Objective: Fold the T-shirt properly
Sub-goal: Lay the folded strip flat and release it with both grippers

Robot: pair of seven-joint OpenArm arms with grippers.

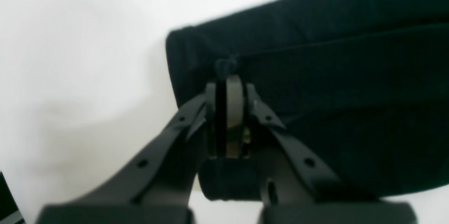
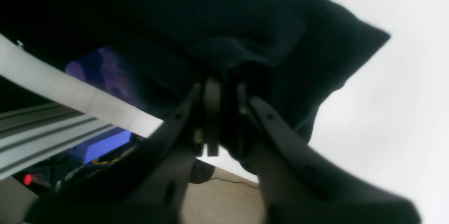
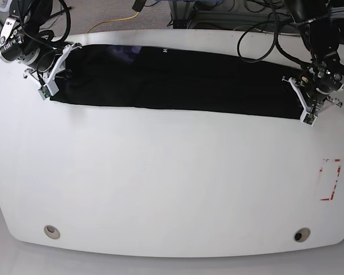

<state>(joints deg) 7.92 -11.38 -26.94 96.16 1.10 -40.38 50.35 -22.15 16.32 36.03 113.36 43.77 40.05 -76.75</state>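
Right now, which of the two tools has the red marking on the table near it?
The left tool, at the shirt's right end in the base view. The red marking lies on the table just below it; the right tool has none nearby.

The T-shirt (image 3: pixel 172 80) lies in a long band across the table's (image 3: pixel 172 189) far edge, 1 gripper (image 3: pixel 305 117) at each end (image 3: pixel 46 91).

both wrist views are soft and blurred, the white surface (image 3: pixel 172 189) glaring bright; base view sharp, evenly lit.
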